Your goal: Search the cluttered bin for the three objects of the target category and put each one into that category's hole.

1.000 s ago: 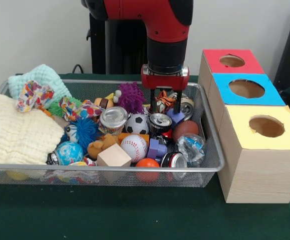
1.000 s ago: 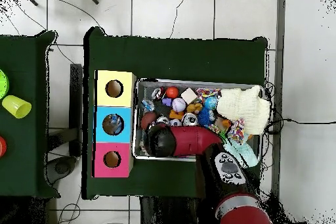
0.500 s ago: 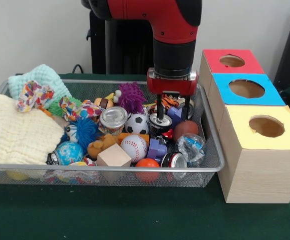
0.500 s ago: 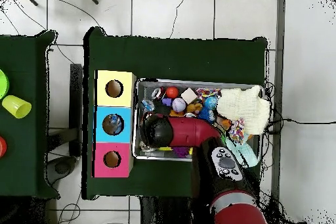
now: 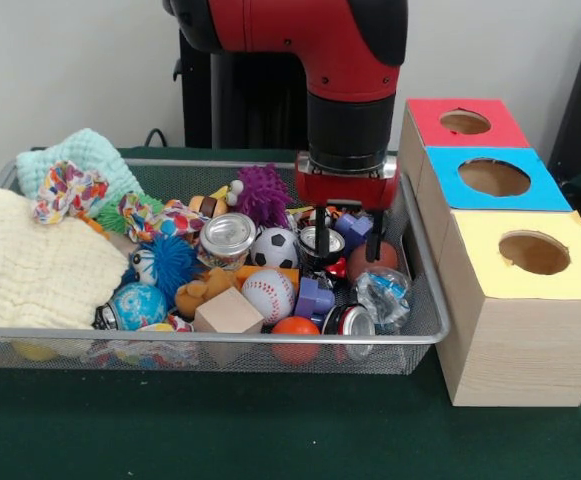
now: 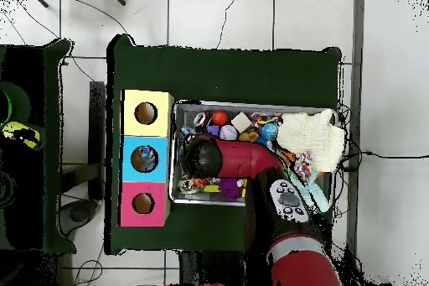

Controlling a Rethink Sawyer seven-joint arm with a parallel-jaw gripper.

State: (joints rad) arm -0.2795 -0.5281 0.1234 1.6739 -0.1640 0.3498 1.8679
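The bin (image 5: 210, 338) is a silver wire-mesh basket full of toys, balls and cans. One crumpled clear bottle with a blue-and-white label (image 5: 381, 296) lies in its near right corner, next to a shiny can (image 5: 350, 320). My gripper (image 5: 347, 248) hangs open just behind that bottle, its fingers apart over a can (image 5: 322, 241) and a brown ball (image 5: 373, 258). It holds nothing. The blue-topped box's hole (image 5: 494, 177) is to the right of the bin. In the overhead view my arm (image 6: 230, 158) hides the gripper, and the blue box (image 6: 144, 158) sits left of the bin (image 6: 251, 105). I see no other bottles in the bin.
The red-topped box (image 5: 465, 122) and the yellow-topped box (image 5: 533, 252) flank the blue one. A cream cloth (image 5: 30, 260), a mint cloth (image 5: 80, 155) and patterned rags (image 5: 68, 190) fill the bin's left side. A wooden block (image 5: 227, 313) and several balls lie near the front rim.
My gripper has moved toward the right and the near side of the bin and stayed at the same height. It stays open and empty. The objects have not moved.
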